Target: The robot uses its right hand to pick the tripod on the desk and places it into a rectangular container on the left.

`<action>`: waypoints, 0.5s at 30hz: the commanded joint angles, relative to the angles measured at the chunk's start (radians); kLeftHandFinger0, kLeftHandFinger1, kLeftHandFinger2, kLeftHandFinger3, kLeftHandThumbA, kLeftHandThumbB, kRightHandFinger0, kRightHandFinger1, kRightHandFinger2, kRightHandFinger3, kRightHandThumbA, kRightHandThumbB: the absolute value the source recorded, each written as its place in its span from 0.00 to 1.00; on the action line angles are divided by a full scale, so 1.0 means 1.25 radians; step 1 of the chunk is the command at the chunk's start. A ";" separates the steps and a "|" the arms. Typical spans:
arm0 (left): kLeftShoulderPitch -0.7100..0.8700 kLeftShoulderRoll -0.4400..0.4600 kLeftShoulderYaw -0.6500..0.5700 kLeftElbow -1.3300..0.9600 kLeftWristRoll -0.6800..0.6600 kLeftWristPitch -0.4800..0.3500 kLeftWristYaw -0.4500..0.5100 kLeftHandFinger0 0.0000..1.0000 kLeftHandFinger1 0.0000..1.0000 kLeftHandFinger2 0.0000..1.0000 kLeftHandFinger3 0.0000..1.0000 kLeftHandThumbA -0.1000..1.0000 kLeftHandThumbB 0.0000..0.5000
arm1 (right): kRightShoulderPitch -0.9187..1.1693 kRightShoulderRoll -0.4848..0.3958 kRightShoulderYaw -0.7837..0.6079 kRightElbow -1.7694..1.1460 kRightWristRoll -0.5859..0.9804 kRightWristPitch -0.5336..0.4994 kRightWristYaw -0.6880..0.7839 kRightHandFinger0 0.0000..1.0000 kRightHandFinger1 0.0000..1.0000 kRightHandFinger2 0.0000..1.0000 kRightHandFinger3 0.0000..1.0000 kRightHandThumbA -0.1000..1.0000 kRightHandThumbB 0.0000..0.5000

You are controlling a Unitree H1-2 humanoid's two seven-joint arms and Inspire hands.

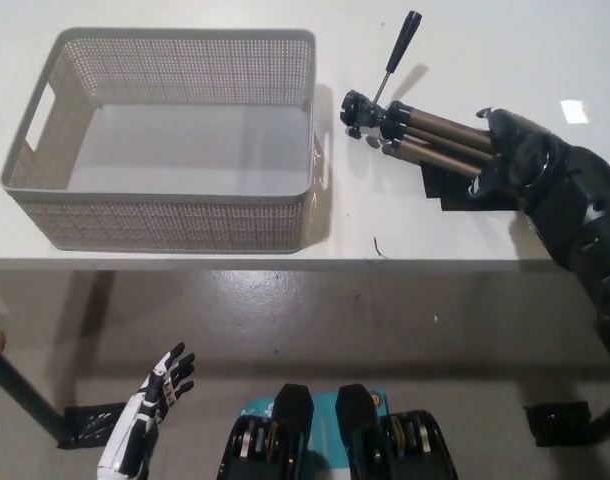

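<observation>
- The folded tripod with bronze-brown metal legs and a black head (425, 137) lies flat on the white desk (185, 25), just to the right of the basket. Its head points toward the basket and its thin black pan handle (398, 42) sticks up and away.
- My black right hand (513, 155) sits over the legs' middle, fingers open across the bundle. I read that as reaching to wrap the legs, since the bundle is the thickest, steadiest part to grab. I cannot tell whether the grip will be firm.
- The legs cross a patch of black tape (463, 190) on the desk, which I take to be a marker for where the tripod is laid.
- The beige perforated rectangular plastic container (175, 215) stands empty on the left. Its near right wall is close to the tripod head, so the carry should be short.
- I judge the tripod longer than an easy drop; the protruding handle could catch the rim.
- My white left hand (150, 415) rests low, below the desk edge, fingers spread and holding nothing.
</observation>
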 commanded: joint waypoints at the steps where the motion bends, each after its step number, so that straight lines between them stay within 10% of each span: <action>1: 0.004 0.011 -0.003 -0.008 0.008 -0.049 -0.010 1.00 1.00 1.00 1.00 1.00 1.00 | 0.076 0.005 0.093 0.046 -0.080 0.059 0.132 1.00 1.00 1.00 1.00 1.00 0.98; 6: -0.004 0.017 -0.002 -0.007 0.005 -0.052 -0.015 1.00 1.00 1.00 1.00 1.00 1.00 | 0.088 0.007 0.184 0.064 -0.123 0.090 0.305 1.00 1.00 1.00 1.00 1.00 0.94; 10: -0.010 0.014 0.000 0.008 0.006 -0.069 -0.013 1.00 1.00 1.00 1.00 1.00 1.00 | 0.075 0.007 0.199 0.064 -0.120 0.110 0.336 0.91 1.00 1.00 1.00 0.86 0.63; 11: -0.012 0.015 0.000 0.008 0.003 -0.068 -0.015 1.00 1.00 1.00 1.00 1.00 1.00 | 0.076 0.004 0.205 0.059 -0.124 0.093 0.299 1.00 1.00 1.00 1.00 0.70 0.36; 12: -0.013 0.015 0.000 0.006 0.003 -0.065 -0.015 1.00 1.00 1.00 1.00 1.00 1.00 | 0.086 -0.002 0.177 0.049 -0.098 0.076 0.187 0.99 1.00 1.00 1.00 0.41 0.43; 13: -0.016 0.016 0.000 0.006 0.003 -0.063 -0.015 1.00 1.00 1.00 1.00 1.00 1.00 | 0.092 -0.008 0.163 0.041 -0.083 0.058 0.101 0.76 0.83 0.88 1.00 0.12 0.42; 14: -0.020 0.016 0.000 0.006 0.004 -0.058 -0.015 1.00 1.00 1.00 1.00 1.00 1.00 | 0.095 -0.014 0.147 0.035 -0.071 0.039 0.033 0.51 0.56 0.67 1.00 0.02 0.42; 15: -0.022 0.015 0.000 0.005 0.003 -0.054 -0.015 1.00 1.00 1.00 1.00 1.00 1.00 | 0.096 -0.018 0.134 0.031 -0.059 0.029 -0.003 0.43 0.51 0.62 1.00 0.00 0.41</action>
